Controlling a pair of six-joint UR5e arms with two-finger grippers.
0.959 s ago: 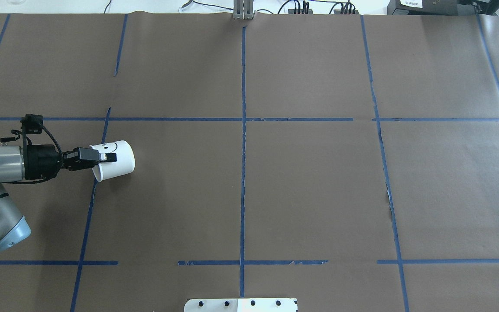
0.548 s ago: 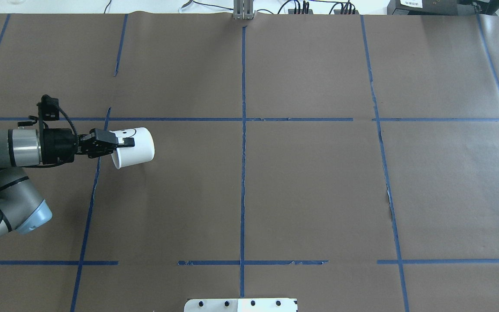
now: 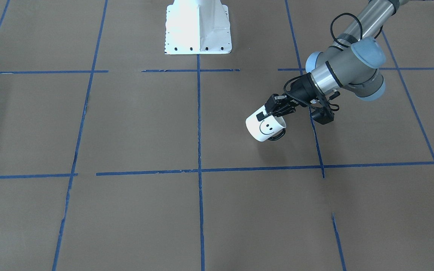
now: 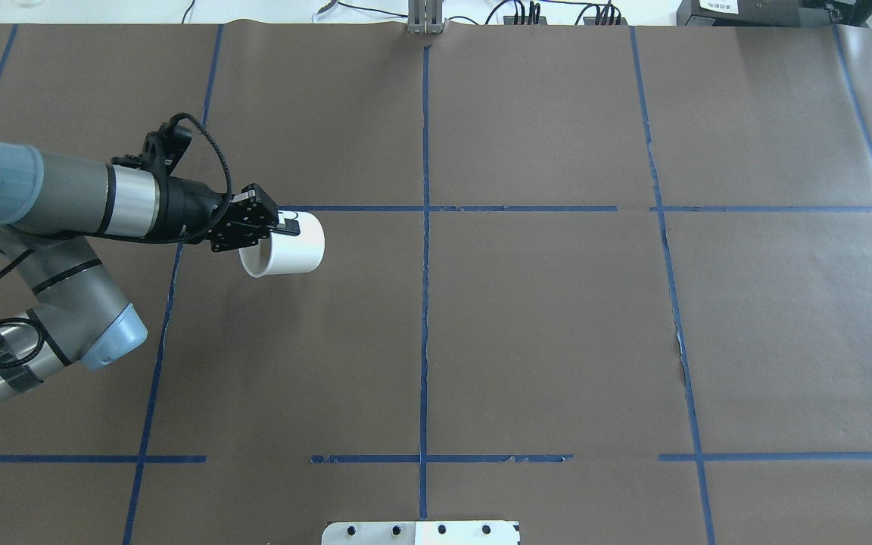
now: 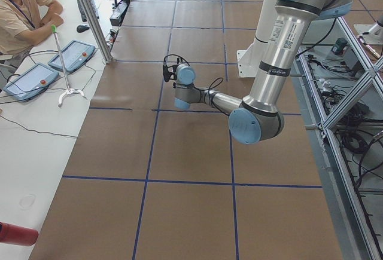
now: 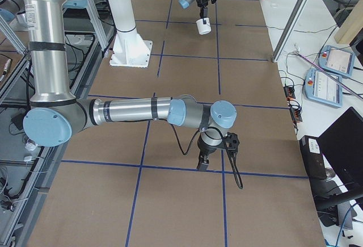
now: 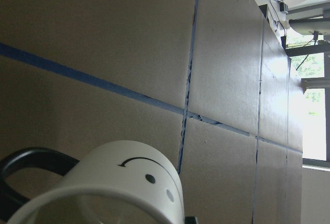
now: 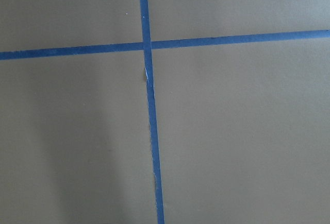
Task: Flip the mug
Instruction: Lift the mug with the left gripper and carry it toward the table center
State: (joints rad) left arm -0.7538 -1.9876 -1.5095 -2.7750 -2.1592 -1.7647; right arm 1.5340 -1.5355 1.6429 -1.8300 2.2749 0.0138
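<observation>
One mug (image 4: 296,246), tipped sideways, held by left end effector (image 4: 278,225).

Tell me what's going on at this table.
The robot's left hand is clamped on the rim of a white smiley-face mug, holding it tipped on its side and apparently clear of the brown table. The flip looks mid-way: the mug is neither upright nor upside down. The right hand hangs over a tape cross towards the other end of the table, well away from the mug. Whether it is open cannot be told.
</observation>
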